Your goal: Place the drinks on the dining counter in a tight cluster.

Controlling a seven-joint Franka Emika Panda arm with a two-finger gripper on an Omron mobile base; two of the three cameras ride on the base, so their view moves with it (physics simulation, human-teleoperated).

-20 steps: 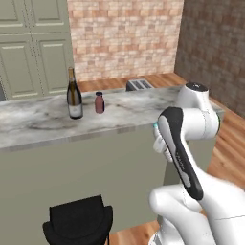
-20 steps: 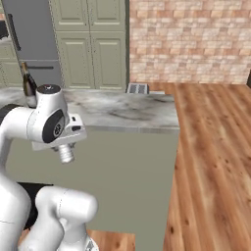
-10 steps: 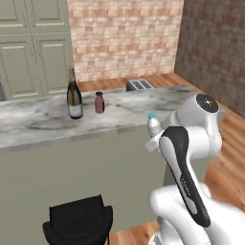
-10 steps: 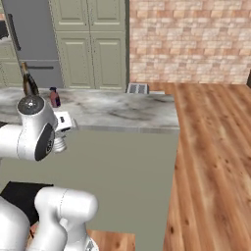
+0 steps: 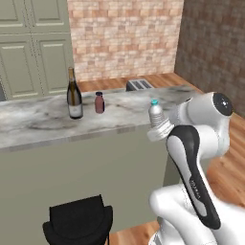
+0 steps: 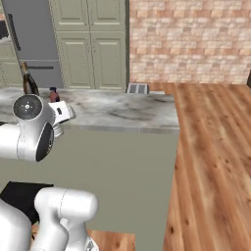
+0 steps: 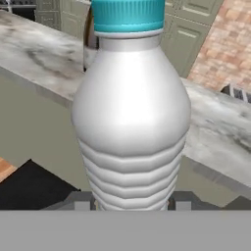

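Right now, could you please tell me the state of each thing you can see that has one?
Water bottle: upright, capped, held by the tool, lifted beside the counter's near edge.
Wine bottle: upright on the counter.
Maroon bottle: upright, capped, on the counter, a little apart from the wine bottle.
Tool: shut on the water bottle.
Cupboard doors: closed.

Long grey-white veined marble surface (image 5: 43, 122) carrying a tall dark wine bottle (image 5: 73, 95) upright, short maroon bottle (image 5: 99, 102) just beside it.
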